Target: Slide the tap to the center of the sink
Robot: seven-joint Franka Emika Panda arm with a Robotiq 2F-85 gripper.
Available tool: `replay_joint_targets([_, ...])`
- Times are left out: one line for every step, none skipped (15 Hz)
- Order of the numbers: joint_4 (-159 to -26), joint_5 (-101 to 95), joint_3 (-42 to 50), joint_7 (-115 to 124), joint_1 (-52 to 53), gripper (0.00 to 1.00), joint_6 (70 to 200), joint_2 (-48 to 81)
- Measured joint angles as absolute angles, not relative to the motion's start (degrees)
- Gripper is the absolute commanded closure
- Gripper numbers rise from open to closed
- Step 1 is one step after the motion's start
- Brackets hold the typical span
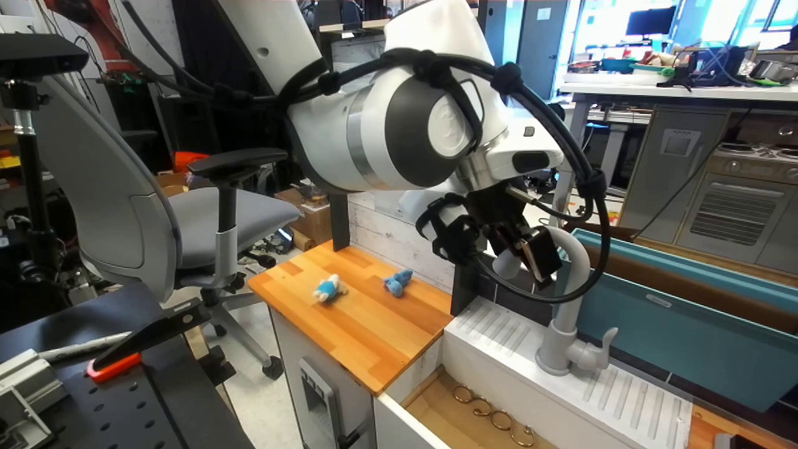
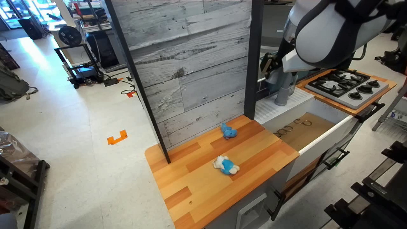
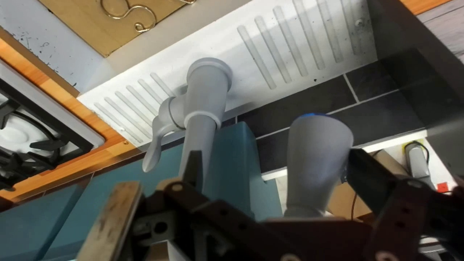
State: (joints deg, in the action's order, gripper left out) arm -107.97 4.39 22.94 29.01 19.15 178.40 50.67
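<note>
The grey tap [image 1: 576, 268] stands on the pale ribbed rear rim of the sink [image 1: 499, 327]; it also shows in an exterior view [image 2: 282, 95]. In the wrist view its base [image 3: 207, 85] and lever are at upper left. Its spout end [image 3: 319, 152] appears over the dark tiles behind the rim, turned sideways toward the wall panel. My gripper [image 3: 276, 157] is open around the spout end. The right finger touches or nearly touches the spout end; the left finger is apart from it, in front of the upright neck. The arch's top is hidden in the wrist view.
Gold wire rings [image 1: 499, 419] lie in the basin. A teal tub [image 1: 667, 330] stands behind the tap. A dark panel edge [image 1: 464, 290] rises beside the sink. Two plush toys [image 2: 226, 165] lie on the wooden countertop [image 2: 203, 190]. A stove [image 2: 349, 87] adjoins the sink.
</note>
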Motion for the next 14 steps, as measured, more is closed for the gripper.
replay_joint_targets([-109.23,4.83,23.56,29.01,19.91,0.0,178.97,50.2])
replay_joint_targets([-110.64,5.08,24.05,29.01,20.56,0.0,179.09,49.58])
replay_joint_targets([-112.36,5.23,24.56,29.0,21.23,0.0,179.1,48.79])
replay_joint_targets([-114.37,5.3,25.19,28.97,21.91,0.0,179.1,47.82])
replay_joint_targets([-116.48,5.32,25.81,28.88,22.47,0.0,179.1,46.77])
replay_joint_targets([-118.73,5.33,26.64,28.66,22.93,0.0,179.09,45.73])
replay_joint_targets([-120.98,5.33,28.0,28.38,23.1,0.0,179.06,44.95])
replay_joint_targets([-122.89,5.33,29.77,28.01,23.05,0.0,179.06,44.57])
replay_joint_targets([-124.28,5.34,31.51,27.56,22.86,0.0,179.06,44.33])
replay_joint_targets([-125.44,5.33,33.15,26.95,22.71,0.0,178.98,43.95])
replay_joint_targets([-126.64,5.34,34.82,26.35,22.65,0.0,178.86,43.47])
replay_joint_targets([-127.61,5.34,36.54,25.73,22.51,0.0,178.78,43.06])
replay_joint_targets([-128.38,5.34,37.9,24.85,22.2,0.0,178.39,42.51])
replay_joint_targets([-128.99,5.31,38.68,23.65,21.71,0.0,177.37,41.7])
